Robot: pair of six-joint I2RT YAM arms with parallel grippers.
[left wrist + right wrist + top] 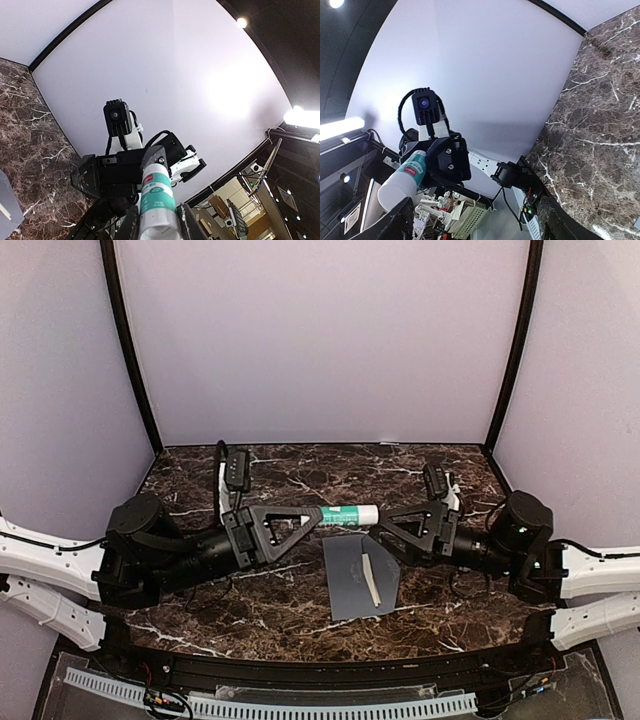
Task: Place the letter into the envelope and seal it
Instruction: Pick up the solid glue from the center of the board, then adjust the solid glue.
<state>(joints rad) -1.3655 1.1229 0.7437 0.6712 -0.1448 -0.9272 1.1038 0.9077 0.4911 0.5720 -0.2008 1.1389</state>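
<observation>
**Student:** Which step does the figure show?

**Tutor:** Sealing, by judgement. The left gripper [318, 520] has its jaws clamped on a glue stick [350, 513], held level just beyond the far edge of the envelope [350, 585]. The envelope lies flat on the desk [250, 605]. The right gripper [377, 531], jaws wide apart, stands at the stick's white end, above the envelope's far right corner. It grips nothing.

**Student:** What does the envelope contain?

**Tutor:** That cannot be told. No loose letter shows beside the envelope, so it is probably inside, yet the interior is hidden. A pale narrow strip [368, 580] lies on the envelope's right half, and what it is remains unclear.

**Student:** What does the next move call for?

**Tutor:** Probably the white end, seemingly the cap, must be gripped squarely and drawn along the stick's axis while the left jaws hold firm. A skewed pull could twist the stick out of that hold.
</observation>
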